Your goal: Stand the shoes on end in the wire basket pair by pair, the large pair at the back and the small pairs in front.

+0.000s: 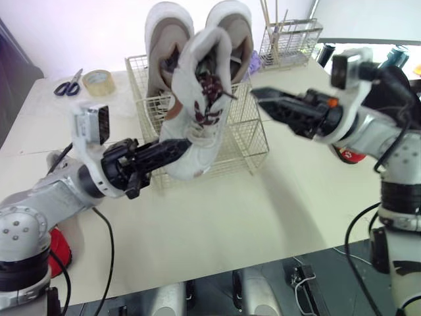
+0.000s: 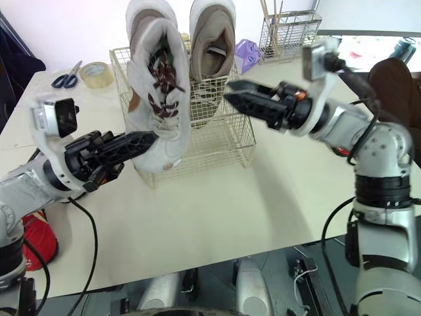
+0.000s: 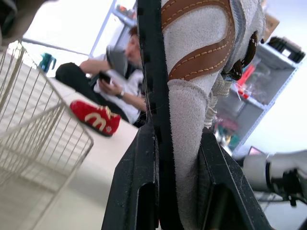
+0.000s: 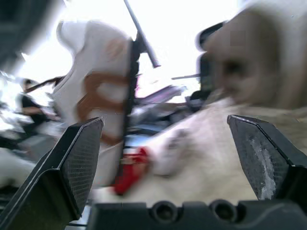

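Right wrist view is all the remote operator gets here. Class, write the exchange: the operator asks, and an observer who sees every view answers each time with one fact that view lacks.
Operator: My right gripper is open, with a white shoe ahead of it. What holds that shoe?
Observer: The left gripper is shut on the white shoe, clamping its brown-trimmed side and holding it upright.
Operator: Is anything in the basket yet?
Observer: The large pair stands on end at the back of the wire basket.
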Available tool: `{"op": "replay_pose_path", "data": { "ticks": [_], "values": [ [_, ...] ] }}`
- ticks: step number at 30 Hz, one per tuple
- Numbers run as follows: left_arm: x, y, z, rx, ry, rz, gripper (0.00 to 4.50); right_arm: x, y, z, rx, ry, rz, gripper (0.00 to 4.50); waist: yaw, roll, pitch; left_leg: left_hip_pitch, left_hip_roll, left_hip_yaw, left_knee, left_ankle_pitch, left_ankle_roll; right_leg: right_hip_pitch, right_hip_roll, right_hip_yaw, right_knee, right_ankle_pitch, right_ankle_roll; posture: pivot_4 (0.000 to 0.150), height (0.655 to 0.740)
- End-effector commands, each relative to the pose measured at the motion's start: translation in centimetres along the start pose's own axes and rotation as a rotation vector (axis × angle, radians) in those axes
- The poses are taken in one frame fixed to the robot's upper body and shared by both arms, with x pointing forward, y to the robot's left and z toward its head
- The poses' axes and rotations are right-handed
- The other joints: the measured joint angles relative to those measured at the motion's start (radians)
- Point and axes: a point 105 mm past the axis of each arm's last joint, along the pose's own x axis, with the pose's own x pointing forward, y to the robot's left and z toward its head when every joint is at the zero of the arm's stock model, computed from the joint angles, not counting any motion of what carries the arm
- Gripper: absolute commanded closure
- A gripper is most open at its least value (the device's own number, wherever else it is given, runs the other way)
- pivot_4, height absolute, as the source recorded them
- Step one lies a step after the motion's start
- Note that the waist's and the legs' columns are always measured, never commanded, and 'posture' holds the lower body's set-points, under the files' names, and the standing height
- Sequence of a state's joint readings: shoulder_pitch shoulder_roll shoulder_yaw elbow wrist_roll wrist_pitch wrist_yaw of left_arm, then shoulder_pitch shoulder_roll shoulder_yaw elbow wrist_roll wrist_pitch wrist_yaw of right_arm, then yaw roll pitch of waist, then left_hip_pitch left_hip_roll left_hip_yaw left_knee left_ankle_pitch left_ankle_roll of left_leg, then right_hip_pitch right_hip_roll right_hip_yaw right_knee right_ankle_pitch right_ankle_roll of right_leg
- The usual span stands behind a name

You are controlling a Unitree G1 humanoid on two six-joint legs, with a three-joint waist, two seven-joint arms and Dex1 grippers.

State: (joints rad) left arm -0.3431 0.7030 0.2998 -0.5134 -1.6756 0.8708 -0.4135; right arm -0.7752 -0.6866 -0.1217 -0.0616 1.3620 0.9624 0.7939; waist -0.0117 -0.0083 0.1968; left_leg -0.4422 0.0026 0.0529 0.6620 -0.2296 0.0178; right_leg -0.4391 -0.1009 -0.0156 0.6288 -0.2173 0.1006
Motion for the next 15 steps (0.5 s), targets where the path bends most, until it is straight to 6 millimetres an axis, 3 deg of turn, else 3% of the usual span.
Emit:
{"op": "replay_pose_path", "data": {
  "ticks": [1,7,15],
  "values": [
    [0.6,0.1,0.4,0.029,-0.028,-0.019,4.04,0.8,1.4,0.1,0.039,-0.052,0.041,0.03,0.003,0.0,0.0,0.0,0.0,0.0,0.001,0.0,0.0,0.001,0.0,0.0,0.0,0.0,0.0,0.15,0.74],
    [1.1,0.5,-0.4,0.031,-0.03,-0.026,4.04,2.3,1.7,-1.4,0.073,-0.042,0.044,0.03,0.002,-0.001,0.0,0.0,-0.002,0.0,0.004,-0.002,0.004,0.005,0.001,0.0,-0.003,0.0,0.001,0.15,0.74],
    [1.2,0.7,-0.9,0.033,-0.037,-0.024,4.04,3.0,2.3,-0.5,0.073,-0.09,0.077,0.03,0.001,-0.001,0.0,0.0,-0.001,-0.001,0.004,-0.002,0.004,0.005,0.003,0.0,-0.003,0.002,0.004,0.15,0.74]
  ]
}}
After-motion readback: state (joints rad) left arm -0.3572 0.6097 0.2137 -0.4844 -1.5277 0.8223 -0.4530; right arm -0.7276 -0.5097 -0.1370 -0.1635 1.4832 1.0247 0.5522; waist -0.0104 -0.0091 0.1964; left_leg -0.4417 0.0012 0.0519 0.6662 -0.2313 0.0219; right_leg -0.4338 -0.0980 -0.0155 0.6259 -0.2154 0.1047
